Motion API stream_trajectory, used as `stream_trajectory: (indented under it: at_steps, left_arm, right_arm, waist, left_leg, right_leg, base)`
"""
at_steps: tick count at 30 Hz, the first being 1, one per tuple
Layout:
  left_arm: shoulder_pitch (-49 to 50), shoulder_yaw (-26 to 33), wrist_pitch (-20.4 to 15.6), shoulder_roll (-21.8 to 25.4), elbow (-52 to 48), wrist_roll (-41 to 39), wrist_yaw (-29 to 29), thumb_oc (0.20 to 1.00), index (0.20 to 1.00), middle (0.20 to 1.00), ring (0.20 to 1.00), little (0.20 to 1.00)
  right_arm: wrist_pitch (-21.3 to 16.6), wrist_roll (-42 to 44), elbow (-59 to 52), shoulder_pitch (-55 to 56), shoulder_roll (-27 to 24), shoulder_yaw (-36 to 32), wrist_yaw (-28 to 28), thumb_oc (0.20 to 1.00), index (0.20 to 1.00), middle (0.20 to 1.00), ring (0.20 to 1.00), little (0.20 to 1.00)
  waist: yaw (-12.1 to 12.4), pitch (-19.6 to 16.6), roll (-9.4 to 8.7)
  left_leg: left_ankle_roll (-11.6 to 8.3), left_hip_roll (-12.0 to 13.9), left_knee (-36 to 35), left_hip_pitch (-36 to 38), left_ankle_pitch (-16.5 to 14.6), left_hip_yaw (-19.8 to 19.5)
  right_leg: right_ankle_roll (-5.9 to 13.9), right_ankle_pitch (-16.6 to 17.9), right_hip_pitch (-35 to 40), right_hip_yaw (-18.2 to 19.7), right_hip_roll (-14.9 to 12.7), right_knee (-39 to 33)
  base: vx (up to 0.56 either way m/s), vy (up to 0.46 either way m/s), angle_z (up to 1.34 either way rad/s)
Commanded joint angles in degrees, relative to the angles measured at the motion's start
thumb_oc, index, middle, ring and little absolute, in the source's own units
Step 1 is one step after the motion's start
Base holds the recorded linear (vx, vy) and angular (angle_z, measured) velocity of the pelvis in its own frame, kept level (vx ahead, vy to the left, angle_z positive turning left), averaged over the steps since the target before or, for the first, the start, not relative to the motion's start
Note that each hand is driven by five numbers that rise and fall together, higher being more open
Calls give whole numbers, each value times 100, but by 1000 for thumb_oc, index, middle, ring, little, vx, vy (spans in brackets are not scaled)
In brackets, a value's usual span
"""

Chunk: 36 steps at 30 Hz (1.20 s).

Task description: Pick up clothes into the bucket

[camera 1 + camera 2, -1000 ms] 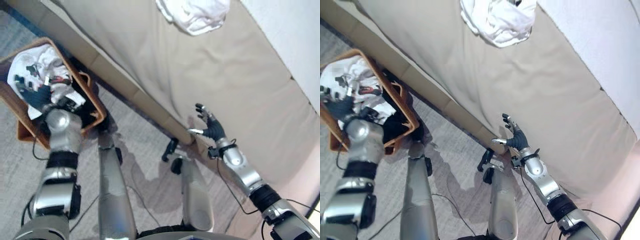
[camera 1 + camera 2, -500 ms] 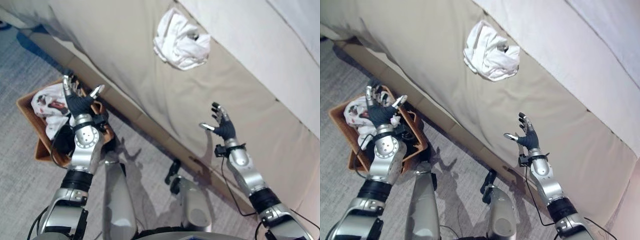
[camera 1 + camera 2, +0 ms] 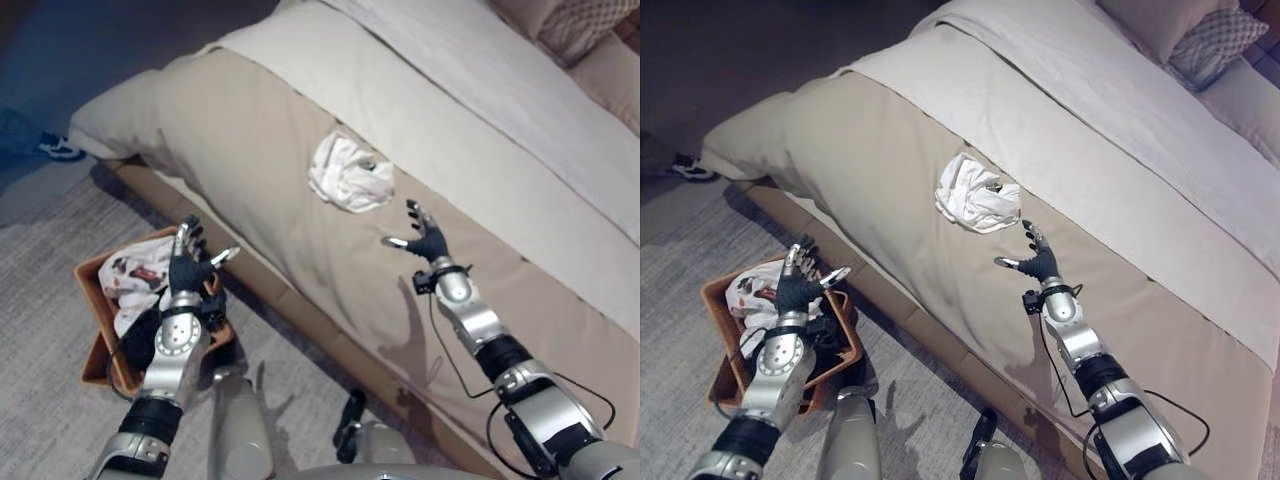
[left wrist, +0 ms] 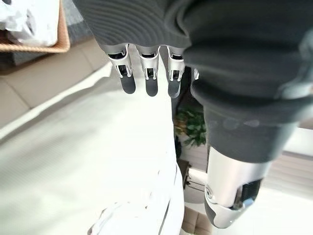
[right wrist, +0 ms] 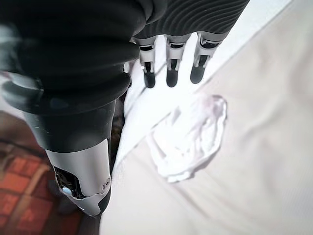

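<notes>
We see a big bed [image 3: 250, 140] with a tan cover and a wide white sheet [image 3: 1120, 120] laid along its far side. On the far end of the bed sits a patterned grey pillow [image 3: 1215, 50]. A grey carpet floor [image 3: 40, 300] lies beside the bed. On that floor, right next to the bed's edge, stands a brown woven basket [image 3: 715, 295]. It has white clothes with a red and black print [image 3: 135, 285] and something dark piled inside it. On the tan cover, near the middle of the bed, lies a crumpled white piece of clothing [image 3: 975, 197], all by itself. Our right hand [image 3: 1033, 262] is up in the air over the tan cover, just beside the crumpled white cloth but not touching it. Its fingers are spread straight and it holds nothing. Our left hand [image 3: 187, 268] is up above the basket with its fingers spread wide too, and it holds nothing. Far off on the floor, past the corner of the bed, we see a shoe [image 3: 58, 148].
</notes>
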Motion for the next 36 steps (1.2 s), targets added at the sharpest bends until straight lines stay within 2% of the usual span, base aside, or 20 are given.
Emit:
stream_trajectory:
  at_steps: [1,3,4,6,8,12,13,14,17,20,21,22,24,25,26,27,28,29,32,36]
  left_arm:
    - [-186,-41,-150,90,-214,87,-165,1000,1000,1000,1000,1000]
    - [-254,-58,-158,118,-201,73,-132,1000,1000,1000,1000,1000]
    - [-309,-91,-161,117,-202,33,-111,1000,1000,1000,1000,1000]
    - [-580,-179,-177,73,-45,-36,-17,1000,1000,1000,1000,1000]
    - [-750,-254,-187,48,-53,-44,19,1000,1000,1000,1000,1000]
    - [-904,-355,-221,-1,-50,-75,47,1000,1000,1000,1000,1000]
    - [-1074,-476,-238,-60,-45,-61,44,1000,1000,1000,1000,1000]
    - [-1080,-481,-239,-63,-42,-60,45,1000,1000,1000,1000,1000]
    - [-1092,-377,-296,-64,-297,-375,26,1000,1000,1000,1000,1000]
    - [-1109,-350,-291,-53,-469,-374,83,1000,1000,1000,1000,1000]
    - [-1136,-309,-287,-48,-475,-373,92,1000,1000,1000,1000,1000]
    - [-1183,-286,-302,-47,-483,-397,67,1000,1000,1000,1000,1000]
    - [-1199,-280,-322,-36,-475,-431,60,1000,1000,1000,1000,1000]
    - [-1222,-317,-328,7,-585,-451,44,1000,1000,1000,1000,1000]
    - [-1355,-275,-367,59,-672,-543,140,1000,1000,1000,1000,1000]
    - [-1363,-274,-367,54,-670,-542,142,1000,1000,1000,1000,1000]
    - [-1403,-277,-377,32,-693,-552,190,1000,1000,1000,1000,1000]
    - [-1406,-239,-349,-20,-661,-662,152,1000,1000,1000,1000,1000]
    - [-1384,-311,-362,-44,-695,-620,223,1000,1000,1000,1000,1000]
    - [-1253,-240,-346,3,-776,-719,202,1000,1000,1000,1000,1000]
  right_arm:
    - [-121,78,-142,-395,-125,-284,-176,1000,1000,1000,1000,1000]
    - [-141,156,-134,-484,-87,-330,-282,1000,1000,1000,1000,1000]
    - [-150,188,-175,-534,-79,-341,-333,1000,1000,1000,1000,1000]
    - [-137,203,-263,-679,-84,-330,-391,1000,1000,1000,1000,1000]
    - [-121,106,-325,-703,-188,-330,-452,1000,1000,1000,1000,1000]
    - [-109,21,-275,-733,-230,-394,-579,1000,1000,1000,1000,1000]
    - [-106,10,-169,-691,-287,-457,-663,1000,1000,1000,1000,1000]
    - [-108,11,-166,-692,-291,-461,-662,1000,1000,1000,1000,1000]
    - [-40,-163,-126,-978,-554,-501,-915,1000,1000,1000,1000,1000]
    - [-9,-295,-195,-1085,-687,-549,-1032,1000,1000,1000,1000,1000]
    - [17,-405,-197,-1137,-772,-553,-1094,1000,1000,1000,1000,1000]
    - [58,-571,-44,-1317,-874,-437,-1154,1000,1000,1000,1000,1000]
    - [98,-658,113,-1556,-964,-299,-1124,1000,1000,1000,1000,1000]
    - [156,-807,197,-1791,-1099,-149,-1163,1000,1000,1000,1000,1000]
    - [249,-900,253,-2130,-1382,-67,-1268,1000,1000,1000,1000,1000]
    - [249,-898,256,-2139,-1387,-64,-1268,1000,1000,1000,1000,1000]
    - [250,-943,270,-2201,-1481,-13,-1332,1000,1000,1000,1000,1000]
    - [306,-1071,269,-2314,-1565,49,-1316,1000,1000,1000,1000,1000]
    - [411,-1326,788,-3014,-1718,360,-1444,1000,1000,1000,1000,1000]
    - [535,-1503,1327,-3708,-1954,732,-1497,1000,1000,1000,1000,1000]
  waist:
    - [2,173,122]
    - [-36,288,273]
    - [-69,355,342]
    - [-227,531,411]
    - [-339,668,448]
    - [-395,838,456]
    - [-404,893,453]
    - [-408,892,463]
    - [-420,905,676]
    - [-462,1001,790]
    - [-485,1029,859]
    - [-556,1086,879]
    - [-534,1172,880]
    - [-481,1309,891]
    - [-426,1385,1024]
    - [-431,1385,1021]
    - [-375,1384,1068]
    - [-425,1384,1089]
    - [-390,1385,1098]
    - [-295,1385,1102]
  left_leg:
    - [428,-184,-34,391,-430,-113]
    - [521,-217,-134,548,-427,-147]
    - [548,-225,-238,640,-405,-167]
    - [525,-302,-455,851,-369,-146]
    - [481,-414,-455,899,-372,-215]
    - [375,-498,-242,934,-523,-299]
    - [286,-549,-93,790,-548,-373]
    - [283,-545,-76,776,-556,-385]
    - [173,-453,-106,490,-390,-345]
    - [143,-428,-99,383,-360,-321]
    - [106,-374,7,295,-426,-296]
    - [13,-287,680,2,-646,-230]
    - [-4,-242,1097,-159,-758,-263]
    - [-41,-176,1307,-348,-685,-348]
    - [-127,78,379,-581,95,-455]
    - [-131,73,335,-568,124,-452]
    - [-139,27,1,-689,364,-518]
    - [-82,104,-109,-636,215,-248]
    - [-46,-24,-1,-1108,295,-211]
    - [-82,-41,-224,-1407,409,-158]
  right_leg:
    - [321,1772,-515,383,-525,762]
    - [248,1833,-834,641,-510,1348]
    - [206,1772,-1011,847,-383,1535]
    - [81,1396,-1475,1015,-51,1305]
    - [74,1290,-1701,1132,73,986]
    - [129,1314,-1742,828,10,466]
    - [79,1152,-1563,804,33,101]
    - [78,1153,-1557,789,37,93]
    - [29,1087,-1666,677,94,86]
    - [-3,1020,-1821,707,78,198]
    - [-21,931,-1930,748,90,320]
    - [-139,753,-2025,819,103,457]
    - [-218,689,-2083,881,167,547]
    - [-256,645,-2157,888,191,680]
    - [-194,567,-2413,868,270,784]
    - [-198,565,-2423,869,265,789]
    - [-182,586,-2504,915,253,818]
    - [-192,502,-2704,894,151,1048]
    - [-202,603,-3324,987,71,1245]
    - [-171,600,-3686,970,23,1272]
  base:
    - [43,169,23]
    - [33,124,40]
    - [35,118,38]
    - [59,61,8]
    - [66,-9,4]
    - [78,-114,29]
    - [25,-175,50]
    - [-33,-164,81]
    - [-27,-128,52]
    - [-18,-75,3]
    - [-36,-146,23]
    - [-23,-118,-8]
    - [-51,-98,-26]
    - [-114,-21,-38]
    - [-98,14,-28]
    - [-44,105,-23]
    - [-10,51,-14]
    - [-26,75,-11]
    - [-29,24,8]
    - [9,-31,-1]
